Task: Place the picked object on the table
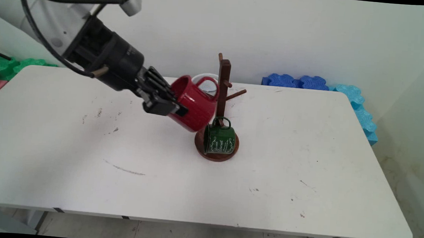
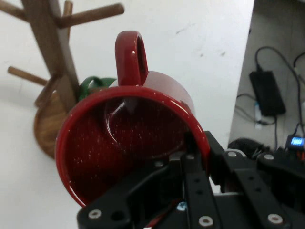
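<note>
Gripper fingers are clamping the rim of a red mug, holding it tilted in the air just beside the wooden mug tree. A green mug is hanging low on that tree, over its round base.

The black two-finger gripper is reaching in from ten o'clock over the white rectangular table, pinching the rim of the red speckled enamel mug, one finger inside and one outside. That mug is hanging tilted in the air at nine o'clock of the brown wooden mug tree, handle nearest the post. The green enamel mug is hanging low over the tree's round base, at six o'clock of the post. A white bowl-like vessel is sitting behind, at eleven o'clock.
</note>
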